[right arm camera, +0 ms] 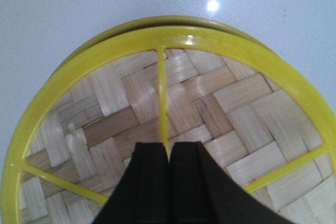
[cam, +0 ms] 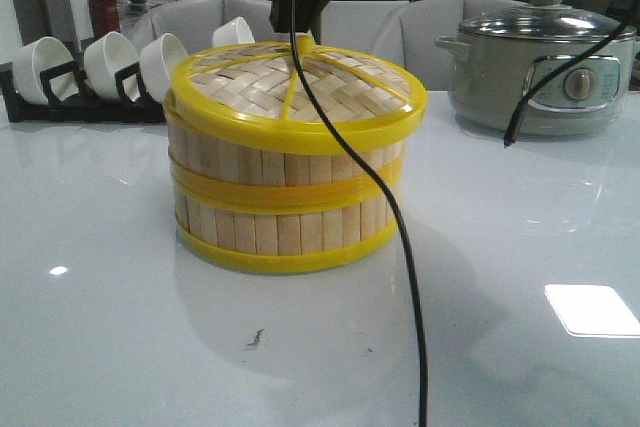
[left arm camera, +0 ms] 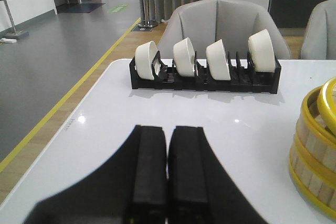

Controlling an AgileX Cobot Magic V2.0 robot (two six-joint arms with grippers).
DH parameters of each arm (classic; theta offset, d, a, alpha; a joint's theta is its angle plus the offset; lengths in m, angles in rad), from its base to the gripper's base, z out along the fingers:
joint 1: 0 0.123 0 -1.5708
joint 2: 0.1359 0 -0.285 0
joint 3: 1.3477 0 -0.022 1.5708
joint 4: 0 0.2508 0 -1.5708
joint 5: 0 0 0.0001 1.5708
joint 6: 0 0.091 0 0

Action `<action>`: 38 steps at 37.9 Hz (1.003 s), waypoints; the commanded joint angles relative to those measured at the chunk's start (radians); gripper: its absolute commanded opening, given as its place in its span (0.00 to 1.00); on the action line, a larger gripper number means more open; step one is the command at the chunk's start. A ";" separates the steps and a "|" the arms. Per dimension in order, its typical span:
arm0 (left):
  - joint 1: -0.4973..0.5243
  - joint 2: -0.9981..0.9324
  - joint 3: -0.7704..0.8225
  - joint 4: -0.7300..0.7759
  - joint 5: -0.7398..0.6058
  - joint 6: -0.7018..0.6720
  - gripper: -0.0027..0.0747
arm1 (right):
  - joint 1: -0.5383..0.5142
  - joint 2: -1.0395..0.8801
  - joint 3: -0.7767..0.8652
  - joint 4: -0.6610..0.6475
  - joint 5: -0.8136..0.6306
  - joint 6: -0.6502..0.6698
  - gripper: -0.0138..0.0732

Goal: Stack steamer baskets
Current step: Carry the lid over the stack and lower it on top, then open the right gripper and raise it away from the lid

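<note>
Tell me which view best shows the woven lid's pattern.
The right wrist view: the lid fills it from above, weave and yellow spokes clear. The front view shows it obliquely atop the steamer baskets; the left wrist view catches only a rim edge.

white bowls point(cam: 105, 62) in a black rack point(left arm camera: 205, 77); grey-green pot point(cam: 540, 72) beyond.

Yellow-rimmed bamboo-slat steamer baskets point(cam: 285, 202), woven yellow-spoked lid point(cam: 300, 87), white bowls point(left arm camera: 186, 57)
</note>
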 commanded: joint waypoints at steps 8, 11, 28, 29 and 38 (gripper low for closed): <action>-0.007 0.014 -0.028 0.010 -0.074 -0.005 0.15 | -0.001 -0.069 -0.039 -0.002 -0.080 -0.006 0.21; -0.007 0.014 -0.028 0.010 -0.074 -0.005 0.15 | -0.001 -0.069 -0.039 -0.002 -0.080 -0.006 0.22; -0.007 0.014 -0.028 0.010 -0.074 -0.005 0.15 | -0.008 -0.131 -0.039 -0.016 -0.098 -0.006 0.23; -0.007 0.014 -0.028 0.010 -0.074 -0.005 0.15 | -0.008 -0.139 -0.039 -0.018 -0.102 -0.006 0.23; -0.007 0.014 -0.028 0.010 -0.074 -0.005 0.15 | -0.038 -0.231 -0.033 -0.054 -0.110 -0.006 0.22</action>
